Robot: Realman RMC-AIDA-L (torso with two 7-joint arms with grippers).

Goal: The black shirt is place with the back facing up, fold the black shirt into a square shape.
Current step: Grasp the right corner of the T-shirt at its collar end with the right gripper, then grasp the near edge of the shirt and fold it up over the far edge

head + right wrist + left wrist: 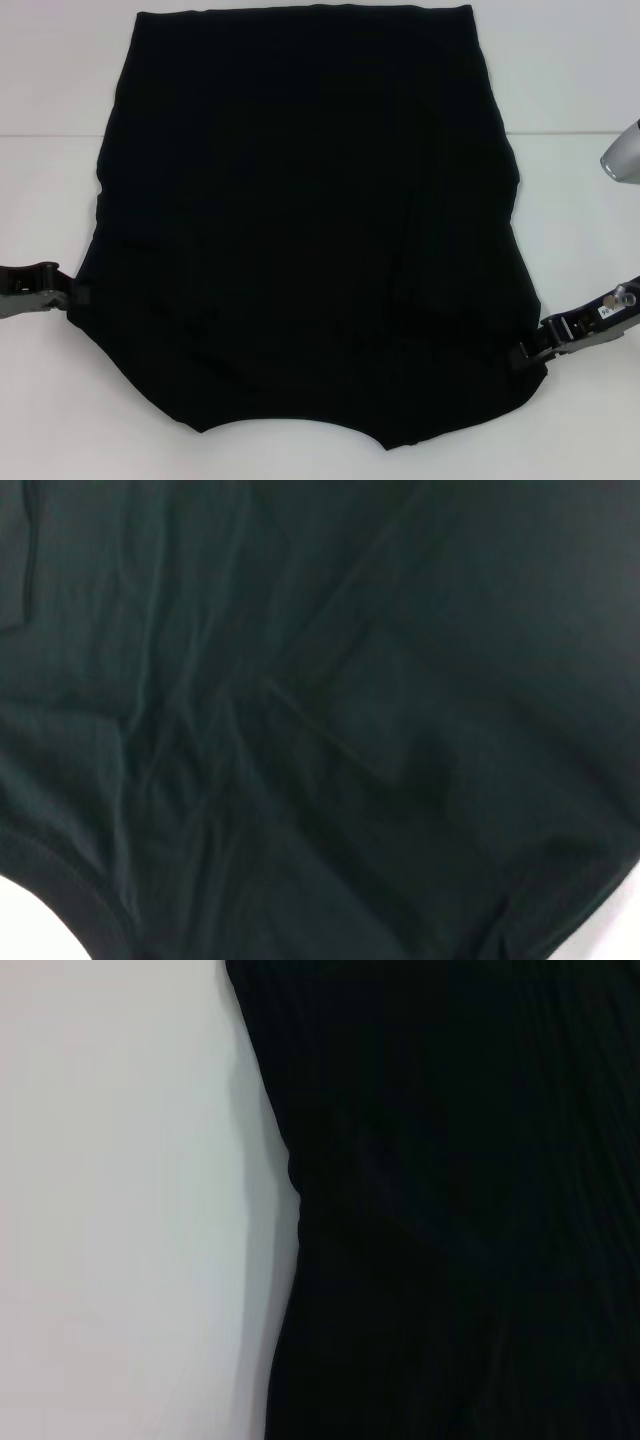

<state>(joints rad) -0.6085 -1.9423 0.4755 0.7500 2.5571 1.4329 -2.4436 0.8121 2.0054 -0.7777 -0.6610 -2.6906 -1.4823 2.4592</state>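
Presently: two grippers meeting the black shirt [310, 230] at its near corners.
Left gripper [78, 293] and right gripper [522, 352] are touching opposite side edges, grip undeterminable; the shirt is lying flat on the white table [50, 70], plain side up, sleeves tucked in, curved neckline nearest the robot.

**A bare test bench, most likely a robot lab**

The setting reads as a lab or test station, not a home. A plain white table [60, 90] fills the scene, with a faint seam line running across it far beyond both grippers. Between the left gripper [75, 290] and the right gripper [525, 352] lies only the shirt [310, 240], spread flat. Past the right gripper, at the table's far right edge, a grey metal part [622, 155] of some rig shows. No furniture or household clutter identifies the room further.
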